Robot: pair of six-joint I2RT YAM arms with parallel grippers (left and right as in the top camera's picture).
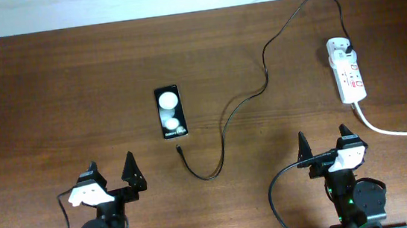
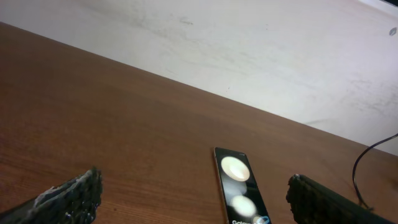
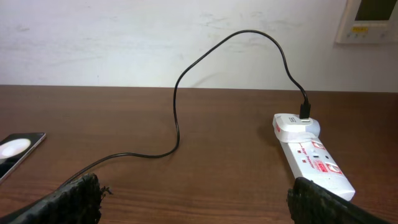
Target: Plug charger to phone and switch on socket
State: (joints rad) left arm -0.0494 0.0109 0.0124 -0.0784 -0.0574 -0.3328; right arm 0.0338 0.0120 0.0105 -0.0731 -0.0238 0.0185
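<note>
The black phone (image 1: 170, 112) lies flat at mid-table, screen up with two round glints; it also shows in the left wrist view (image 2: 239, 186) and at the edge of the right wrist view (image 3: 17, 149). The charger cable (image 1: 251, 98) snakes from its loose connector tip (image 1: 180, 150), just below the phone, up to a black plug (image 1: 348, 44) seated in the white socket strip (image 1: 347, 70). In the right wrist view the charger (image 3: 177, 118) arcs to the socket (image 3: 308, 149). My left gripper (image 1: 112, 174) and right gripper (image 1: 324, 140) stand open and empty near the front edge.
The socket's thick white cord (image 1: 396, 131) runs off to the right edge. A pale wall (image 3: 155, 37) rises behind the brown table (image 1: 53, 106), with a white wall unit (image 3: 370, 18) at upper right.
</note>
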